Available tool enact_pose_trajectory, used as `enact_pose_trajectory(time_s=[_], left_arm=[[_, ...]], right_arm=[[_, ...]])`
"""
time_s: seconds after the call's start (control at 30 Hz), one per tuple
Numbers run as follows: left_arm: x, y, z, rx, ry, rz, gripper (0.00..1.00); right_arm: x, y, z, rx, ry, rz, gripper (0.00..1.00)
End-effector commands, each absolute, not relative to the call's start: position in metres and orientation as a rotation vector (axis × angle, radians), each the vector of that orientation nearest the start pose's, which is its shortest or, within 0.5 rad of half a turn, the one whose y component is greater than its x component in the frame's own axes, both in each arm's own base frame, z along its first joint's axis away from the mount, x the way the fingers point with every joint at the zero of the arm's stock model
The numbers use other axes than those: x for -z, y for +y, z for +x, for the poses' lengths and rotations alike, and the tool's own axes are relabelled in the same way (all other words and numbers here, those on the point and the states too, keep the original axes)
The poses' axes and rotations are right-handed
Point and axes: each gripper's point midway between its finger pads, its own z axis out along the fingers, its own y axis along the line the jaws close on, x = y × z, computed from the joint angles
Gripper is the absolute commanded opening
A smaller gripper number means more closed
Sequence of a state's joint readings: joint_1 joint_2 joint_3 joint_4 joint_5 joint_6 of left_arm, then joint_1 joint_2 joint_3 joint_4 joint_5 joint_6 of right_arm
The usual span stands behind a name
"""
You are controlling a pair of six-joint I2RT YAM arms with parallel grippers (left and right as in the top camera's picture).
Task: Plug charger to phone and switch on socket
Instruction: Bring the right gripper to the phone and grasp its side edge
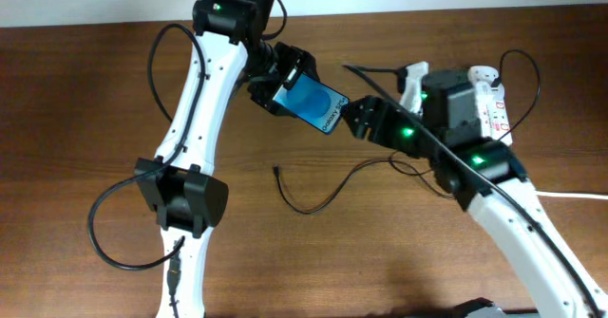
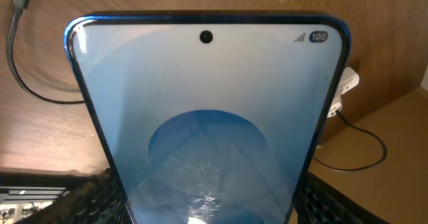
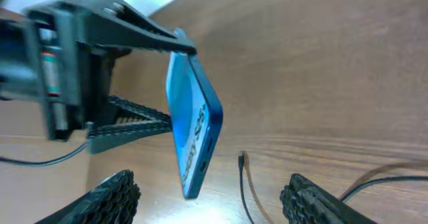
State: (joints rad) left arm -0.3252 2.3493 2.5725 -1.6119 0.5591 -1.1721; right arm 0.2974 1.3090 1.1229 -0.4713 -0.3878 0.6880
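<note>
Currently your left gripper (image 1: pixel 285 85) is clenched on the phone (image 1: pixel 318 104) and holds it off the table (image 1: pixel 76 90), tilted, with the blue screen up and the white "Galaxy S25" band toward its free end. In the right wrist view you can see the left arm's black fingers (image 3: pixel 150 37) pinching the phone (image 3: pixel 190 117) by its long side edges. The phone's free narrow edge points down toward that camera.

Your right gripper (image 1: pixel 359 117) sits just beside the free end of the phone. Its jaws are released and spread wide, and its two ribbed fingers (image 3: pixel 107 197) grasp nothing.

The charger (image 1: pixel 313 204) lies loose on the wood in a curve in front of both grippers. Its plug tip (image 1: pixel 275 173) rests on the table, apart from the phone and from either gripper. You can see the same tip (image 3: pixel 242 160) below the phone in the right wrist view.

The socket (image 1: pixel 491 104) lies at the right rear of the table. The right arm leaves most of it in view, but you cannot read the switch positions. Its thick white cord (image 1: pixel 575 196) runs off the right edge.

The surface is dark wood grain, with a pale band beyond the far edge. In the left wrist view the screen fills the picture and hides the grip.
</note>
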Motion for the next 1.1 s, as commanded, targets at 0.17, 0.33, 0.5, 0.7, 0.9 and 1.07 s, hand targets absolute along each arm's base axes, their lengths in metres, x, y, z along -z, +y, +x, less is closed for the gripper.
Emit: enact_pose_trajectory(time_s=[0.17, 0.33, 0.5, 0.7, 0.9, 1.07], left_arm=[[-0.214, -0.252, 0.412, 1.0, 3.007, -1.285, 0.0], [-0.222, -0.266, 0.404, 1.104, 3.042, -1.275, 0.0], [-0.223, -0.283, 0.394, 1.105, 3.067, -1.282, 0.0], [-0.225, -0.287, 0.395, 1.131, 3.059, -1.295, 0.0], [-0.225, -0.286, 0.396, 1.124, 3.057, -1.295, 0.0], [-0.225, -0.286, 0.396, 1.125, 3.058, -1.295, 0.5]], right_arm=[[-0.229, 0.192, 0.372, -0.959, 2.329, 0.307, 0.66], [-0.226, 0.193, 0.375, -0.967, 2.334, 0.335, 0.57], [-0.226, 0.192, 0.379, -0.957, 2.319, 0.338, 0.43], [-0.214, 0.2, 0.379, -0.937, 2.35, 0.332, 0.34], [-0.216, 0.201, 0.38, -0.942, 2.342, 0.327, 0.11], [-0.216, 0.201, 0.38, -0.944, 2.342, 0.329, 0.04]])
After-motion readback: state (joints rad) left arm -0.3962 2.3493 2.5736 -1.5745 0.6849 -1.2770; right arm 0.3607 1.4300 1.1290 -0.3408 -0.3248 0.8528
